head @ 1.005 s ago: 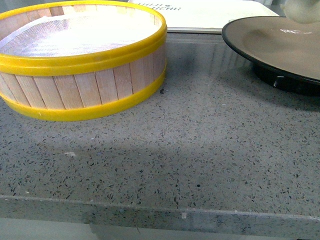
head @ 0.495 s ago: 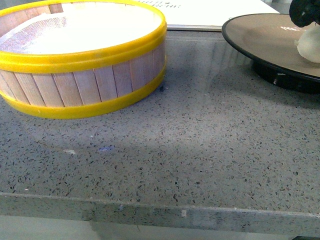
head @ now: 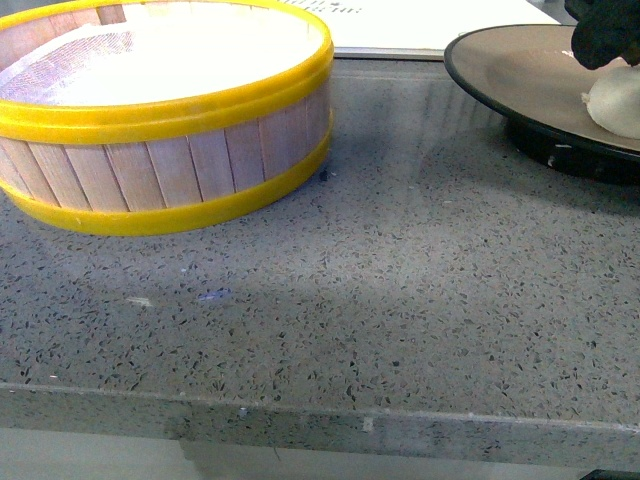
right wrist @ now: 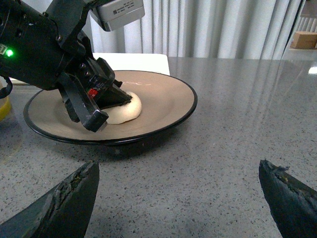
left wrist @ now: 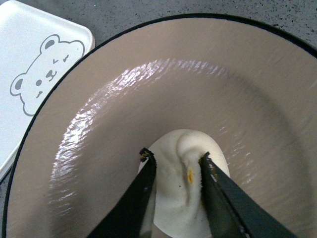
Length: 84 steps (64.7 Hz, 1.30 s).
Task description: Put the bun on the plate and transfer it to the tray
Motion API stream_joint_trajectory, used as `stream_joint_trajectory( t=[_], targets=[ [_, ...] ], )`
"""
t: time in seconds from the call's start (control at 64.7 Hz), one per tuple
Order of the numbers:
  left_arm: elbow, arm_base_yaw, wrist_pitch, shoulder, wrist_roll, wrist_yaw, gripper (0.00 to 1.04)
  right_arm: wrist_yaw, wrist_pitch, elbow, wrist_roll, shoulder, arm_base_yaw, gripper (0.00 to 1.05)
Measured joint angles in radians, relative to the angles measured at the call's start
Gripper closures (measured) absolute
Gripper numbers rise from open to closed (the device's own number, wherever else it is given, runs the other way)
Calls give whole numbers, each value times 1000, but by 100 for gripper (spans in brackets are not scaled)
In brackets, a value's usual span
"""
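Observation:
The creamy-white bun [left wrist: 181, 183] rests on the brown-grey plate [left wrist: 198, 74], near its middle. My left gripper [left wrist: 175, 155] is shut on the bun, one black finger pressed into each side. In the front view the bun [head: 615, 100] shows at the far right on the plate [head: 510, 70], under the black left gripper [head: 605, 35]. The right wrist view shows the bun [right wrist: 126, 110] on the plate [right wrist: 163, 106]. My right gripper [right wrist: 178, 168] stands open over bare counter, short of the plate. The white tray [left wrist: 29, 59] lies just beside the plate.
A wooden steamer basket [head: 165, 110] with yellow rims stands at the left of the grey speckled counter [head: 400, 280]. The tray [head: 420, 20] lies behind it and the plate. The counter's front edge runs along the bottom of the front view.
The left gripper has come down with the bun from the top right corner of the front view until the bun sits on the plate. The basket and plate have not moved.

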Motion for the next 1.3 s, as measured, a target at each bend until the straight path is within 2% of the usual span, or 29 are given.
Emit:
stream_joint_trajectory(
  t=[0.124, 0.402, 0.526, 0.649, 0.789, 0.866, 0.99, 1.036, 1.082, 1.129, 1.206, 1.299],
  targets=[
    [24, 10, -21, -1, -2, 10, 47, 0, 0, 0, 0, 0, 0, 9],
    [36, 56, -18, -81, -37, 31, 5, 0, 0, 0, 0, 0, 0, 9],
    [-45, 103, 38, -208, -66, 37, 7, 0, 0, 0, 0, 0, 0, 9],
    [-227, 185, 132, -429, -83, 29, 7, 0, 0, 0, 0, 0, 0, 9],
    [-500, 315, 177, -723, -84, 38, 7, 0, 0, 0, 0, 0, 0, 9],
    [-670, 414, 156, -900, -91, 87, 7, 0, 0, 0, 0, 0, 0, 9],
    [-822, 539, 132, -1056, -94, 161, 7, 0, 0, 0, 0, 0, 0, 9],
    [-863, 575, 140, -1094, -105, 160, 7, 0, 0, 0, 0, 0, 0, 9],
    [-929, 604, 232, -1133, -155, 81, 14, 0, 0, 0, 0, 0, 0, 9],
    [-1056, 655, 389, -1201, -253, -8, 27, 0, 0, 0, 0, 0, 0, 9],
    [-1181, 698, 475, -1270, -313, -13, 43, 0, 0, 0, 0, 0, 0, 9],
    [-1297, 721, 520, -1326, -337, 30, 62, 0, 0, 0, 0, 0, 0, 9]
  ],
)
